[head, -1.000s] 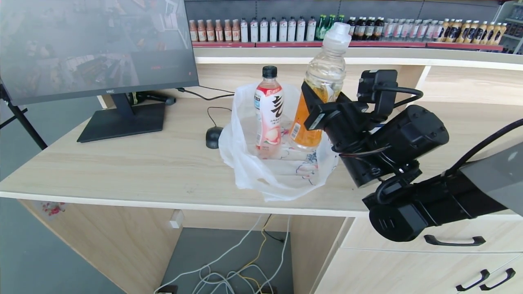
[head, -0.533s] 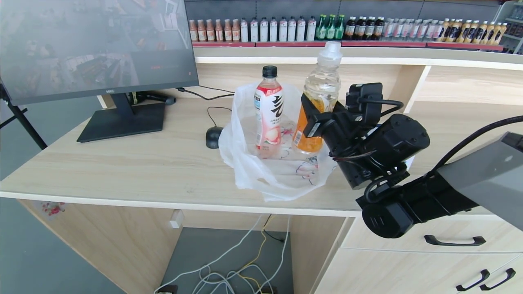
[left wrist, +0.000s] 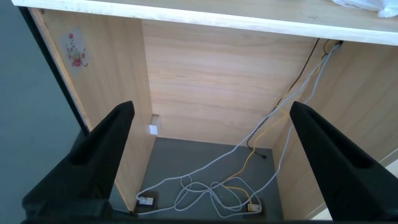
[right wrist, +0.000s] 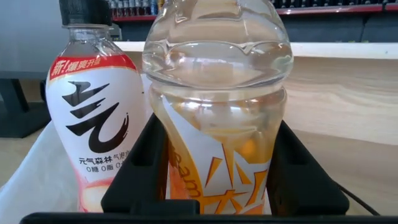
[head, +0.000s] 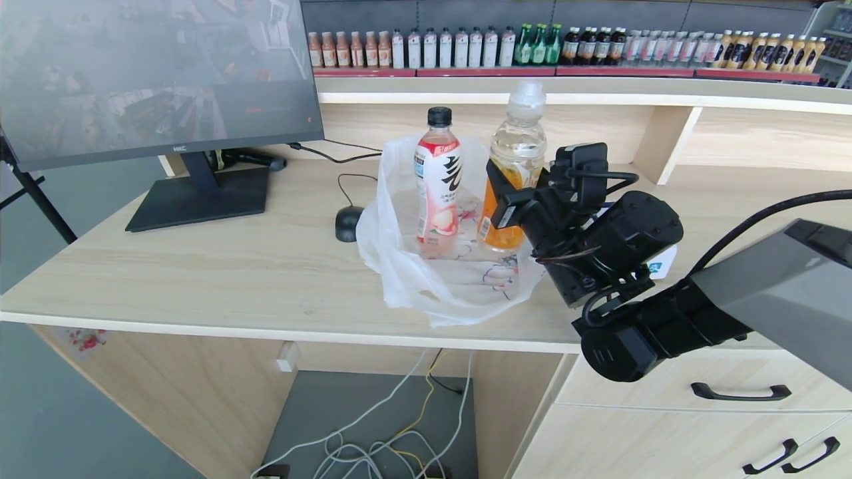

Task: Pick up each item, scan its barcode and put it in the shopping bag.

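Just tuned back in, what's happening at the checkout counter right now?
The right gripper is shut on the orange-label bottle, holding it upright with its base in the mouth of the white shopping bag, close beside the pink-label bottle already standing there. It has come down over the last second; whether it rests on the counter yet is unclear. The left gripper hangs open below the counter's edge.

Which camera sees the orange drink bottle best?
The head view: it shows the whole orange drink bottle, cap to bottom, in the shopping bag beside the pink bottle. The right wrist view shows just its middle up close, gripped by the right pincer. The left wrist view looks under the counter.
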Controlling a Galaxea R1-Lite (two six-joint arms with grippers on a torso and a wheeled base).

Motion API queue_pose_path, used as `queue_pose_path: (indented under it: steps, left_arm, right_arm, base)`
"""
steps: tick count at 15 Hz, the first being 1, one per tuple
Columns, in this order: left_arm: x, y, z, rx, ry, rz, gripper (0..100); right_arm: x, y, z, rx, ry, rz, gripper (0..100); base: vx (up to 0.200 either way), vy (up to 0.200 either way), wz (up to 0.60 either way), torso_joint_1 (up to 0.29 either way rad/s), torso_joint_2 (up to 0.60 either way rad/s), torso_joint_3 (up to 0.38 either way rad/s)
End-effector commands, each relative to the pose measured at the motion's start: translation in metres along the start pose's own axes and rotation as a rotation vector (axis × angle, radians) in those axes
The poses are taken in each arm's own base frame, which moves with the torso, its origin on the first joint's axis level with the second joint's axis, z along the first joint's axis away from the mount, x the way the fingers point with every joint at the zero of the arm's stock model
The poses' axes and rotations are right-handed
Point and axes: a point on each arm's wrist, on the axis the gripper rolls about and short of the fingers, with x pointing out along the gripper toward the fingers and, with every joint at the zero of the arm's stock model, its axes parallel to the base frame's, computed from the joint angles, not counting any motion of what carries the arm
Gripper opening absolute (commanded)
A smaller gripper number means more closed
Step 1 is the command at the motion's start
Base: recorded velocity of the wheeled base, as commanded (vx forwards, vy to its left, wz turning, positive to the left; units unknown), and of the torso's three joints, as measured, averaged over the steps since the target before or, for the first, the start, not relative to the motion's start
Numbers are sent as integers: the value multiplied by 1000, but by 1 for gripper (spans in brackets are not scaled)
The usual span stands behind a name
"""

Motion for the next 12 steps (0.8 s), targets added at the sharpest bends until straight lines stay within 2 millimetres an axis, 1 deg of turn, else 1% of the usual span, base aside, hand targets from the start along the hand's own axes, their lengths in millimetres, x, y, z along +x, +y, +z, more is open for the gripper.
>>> queue_pose_path:
  steps: [1,6,12]
  left_arm:
    - [0,0,0,0,-1,1,100]
    - [0,0,0,0,-1,1,100]
    - [0,0,0,0,-1,1,100]
  right_arm:
    - [0,1,-6,-3,12,4,0]
    - [-2,4,-19,-5,41,10,0]
    - [-3,5,-21,0,48,13,0]
  base:
    - [0,0,0,0,0,0]
    - [0,0,0,0,0,0]
    - [0,0,0,0,0,0]
